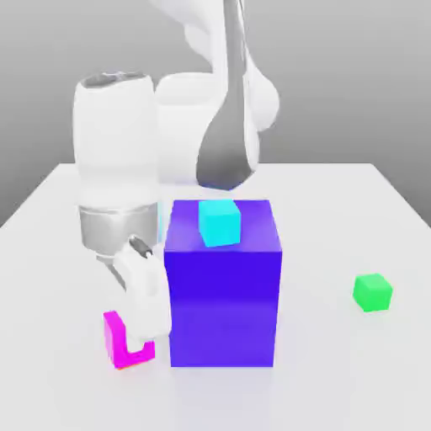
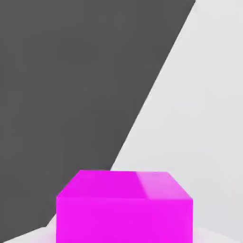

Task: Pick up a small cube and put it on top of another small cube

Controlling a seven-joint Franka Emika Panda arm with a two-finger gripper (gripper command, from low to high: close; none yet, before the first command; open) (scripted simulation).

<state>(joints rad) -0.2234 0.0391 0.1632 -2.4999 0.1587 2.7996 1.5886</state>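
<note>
In the exterior view, the gripper (image 1: pixel 139 332) is reaching down at about seven o'clock from the big blue-violet block (image 1: pixel 223 290), its white finger covering part of the small magenta cube (image 1: pixel 118 341), which is held a little above a small orange cube just beside the block's lower corner on the exterior view's left. The jaws are pinching the magenta cube between them. The small green cube (image 1: pixel 372 292) is lying well apart at about three o'clock from the block, and a cyan cube (image 1: pixel 220 222) is resting on the block's top. Counting here: one magenta cube, one orange, one green, one cyan, one large block, one arm. In the hand view, the magenta cube (image 2: pixel 124 209) is looming close, flat-faced and sharp-edged. It is looking rigid and probably light, with smooth faces that could slip, so gripping two opposite flat sides squarely at mid-height seems safest.
</note>
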